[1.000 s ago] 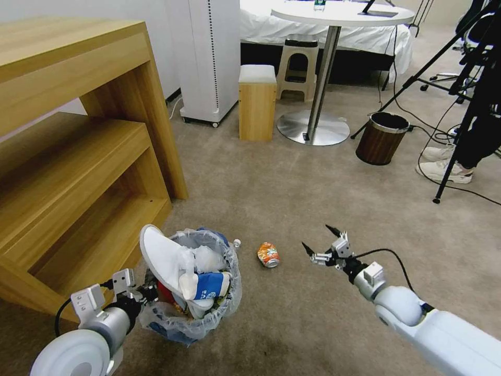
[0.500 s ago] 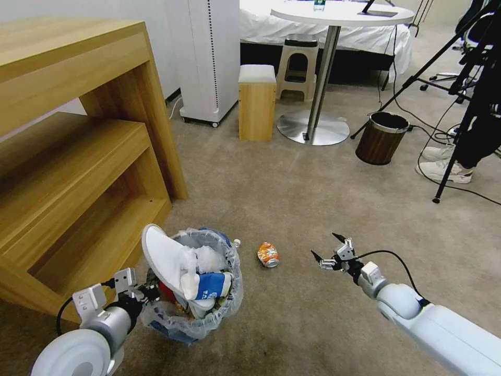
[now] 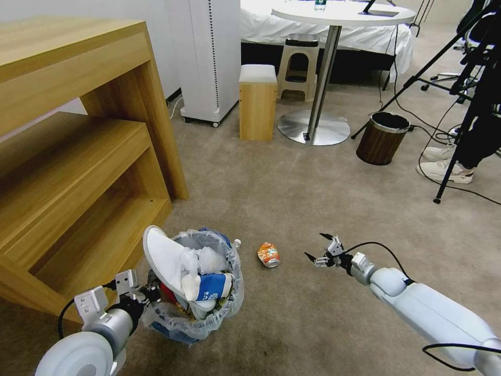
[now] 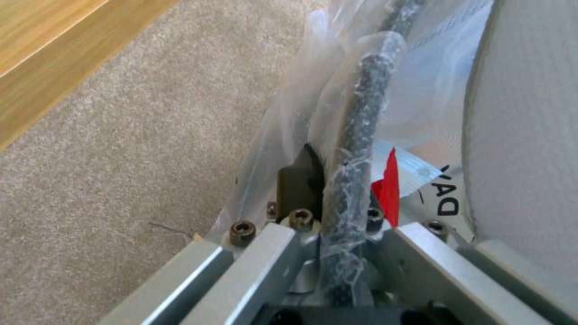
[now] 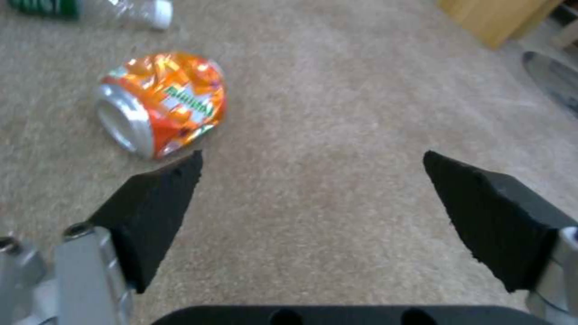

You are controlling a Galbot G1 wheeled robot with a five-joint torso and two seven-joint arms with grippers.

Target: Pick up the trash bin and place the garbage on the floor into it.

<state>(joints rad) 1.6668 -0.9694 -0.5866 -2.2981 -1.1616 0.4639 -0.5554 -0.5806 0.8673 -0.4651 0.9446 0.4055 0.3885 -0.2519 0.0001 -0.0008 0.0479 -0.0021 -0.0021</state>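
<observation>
We note the trash bin (full, white slipper protruding) with its rim clamped in L gripper. R gripper, jaws wide and empty, sits just right of orange can on the floor.

My right gripper has dropped lower and pulled back toward me, then slid to 9 o'clock, closing on the crushed orange drink can on the beige short-pile carpet floor; it now sits just at the can's 3 o'clock, apart from it, its black fingers spread as before. More of the white right forearm shows. The small round bag-lined trash bin has drifted a touch toward 3 o'clock.
</observation>
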